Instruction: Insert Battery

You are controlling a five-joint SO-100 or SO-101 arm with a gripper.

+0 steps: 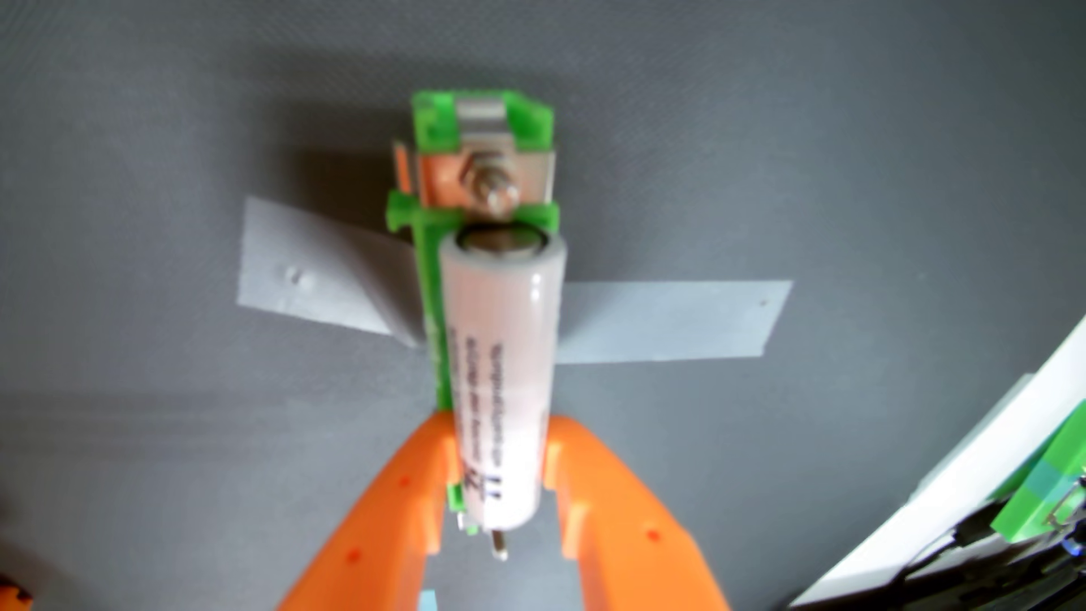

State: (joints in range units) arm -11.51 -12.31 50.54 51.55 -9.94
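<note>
Clamping my end effector (500, 470) on the battery (502, 376), I keep it lengthwise over the taped-down green holder (432, 282) ahead, aligning for insertion.

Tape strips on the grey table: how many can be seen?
2. One tape strip lies left of the green holder, one tape strip right of it, in the wrist view. The holder and battery may hide more.
</note>
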